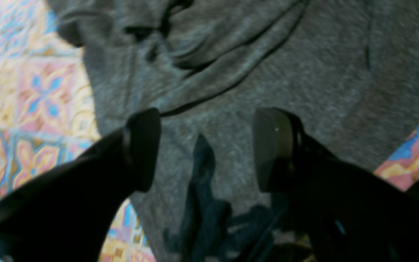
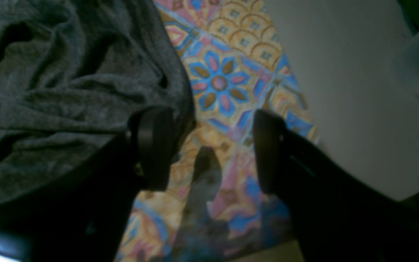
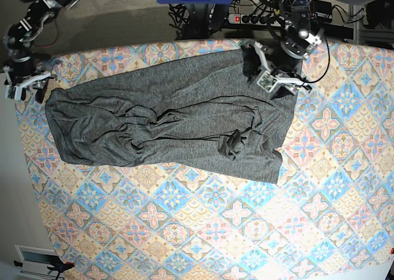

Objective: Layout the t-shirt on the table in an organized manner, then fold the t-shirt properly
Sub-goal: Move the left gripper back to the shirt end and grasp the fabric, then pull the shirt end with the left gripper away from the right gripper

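The t-shirt [image 3: 166, 123] lies stretched lengthwise between the two grippers, bunched and wrinkled along its middle. The left gripper [image 1: 206, 149] stands spread directly over the cloth, holding nothing. The right gripper [image 2: 209, 145] is spread and empty; the shirt's edge lies at its one finger, bare worktop [image 2: 220, 83] under the gap. Soft heather-grey knit; the worktop cover is a patterned floral tile print.
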### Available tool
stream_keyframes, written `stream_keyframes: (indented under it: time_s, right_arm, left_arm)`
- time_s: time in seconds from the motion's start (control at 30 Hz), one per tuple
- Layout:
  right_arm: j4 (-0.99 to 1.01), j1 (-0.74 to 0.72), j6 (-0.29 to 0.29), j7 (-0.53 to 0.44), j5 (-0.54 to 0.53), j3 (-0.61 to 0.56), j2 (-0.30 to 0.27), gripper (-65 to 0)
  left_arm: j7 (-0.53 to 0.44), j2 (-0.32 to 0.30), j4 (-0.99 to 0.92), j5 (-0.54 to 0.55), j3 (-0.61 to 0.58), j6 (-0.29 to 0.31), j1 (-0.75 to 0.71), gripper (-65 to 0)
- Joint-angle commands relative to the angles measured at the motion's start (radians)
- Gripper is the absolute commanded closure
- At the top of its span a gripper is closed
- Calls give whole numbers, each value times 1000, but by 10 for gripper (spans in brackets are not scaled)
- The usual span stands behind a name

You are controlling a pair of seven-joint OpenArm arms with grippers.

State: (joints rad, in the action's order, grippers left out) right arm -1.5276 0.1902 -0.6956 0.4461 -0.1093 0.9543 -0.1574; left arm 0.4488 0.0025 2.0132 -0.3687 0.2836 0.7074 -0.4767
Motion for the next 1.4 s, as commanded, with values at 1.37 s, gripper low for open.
stream_keyframes:
  time_s: [1.37]
  right_arm:
    - [309,-176,-3,102,-146,81,72,-342]
  left_arm:
    - [-14,40,21,43,177,-9,-1,-390]
